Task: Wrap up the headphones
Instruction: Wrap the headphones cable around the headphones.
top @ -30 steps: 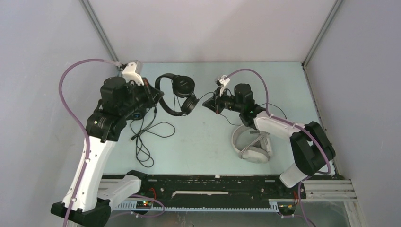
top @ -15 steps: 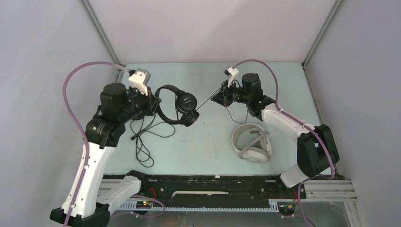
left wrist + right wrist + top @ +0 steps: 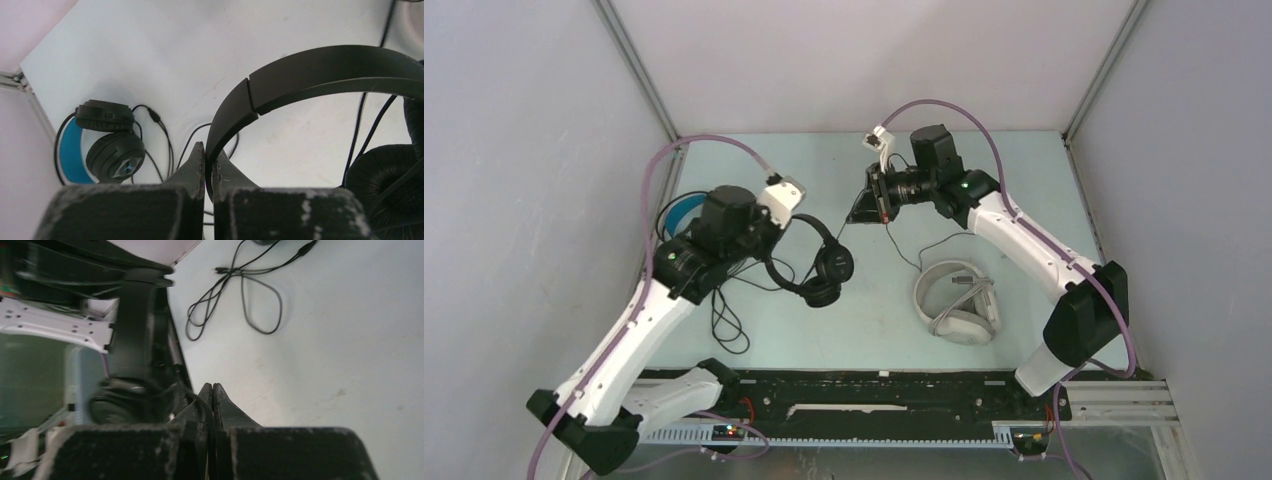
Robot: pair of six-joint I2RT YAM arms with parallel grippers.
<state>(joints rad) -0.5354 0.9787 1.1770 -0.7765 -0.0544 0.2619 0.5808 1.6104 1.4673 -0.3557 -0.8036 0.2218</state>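
Note:
My left gripper [image 3: 771, 243] is shut on the headband [image 3: 300, 70] of the small thin black on-ear headset [image 3: 820, 266] and holds it above the table; the jaws [image 3: 209, 155] pinch the band's middle. My right gripper [image 3: 864, 206] is shut on that headset's thin black cable [image 3: 209, 412], a little right of and beyond the ear cups; the headset shows blurred in the right wrist view [image 3: 132, 365]. The white over-ear headset [image 3: 956, 302] lies at the right. The bulky black headset with blue lining [image 3: 107, 145] [image 3: 676, 212] lies by the left wall, partly hidden behind my left arm.
Loose black cable loops [image 3: 727, 318] lie on the table under my left arm and show in the right wrist view [image 3: 240, 295]. More cable trails from my right gripper toward the white headset [image 3: 902, 250]. The enclosure walls stand close on the left, back and right.
My left gripper has carried the thin black headset to the right and toward the near edge, uncovering the blue-lined headset. My right gripper has moved up with the cable.

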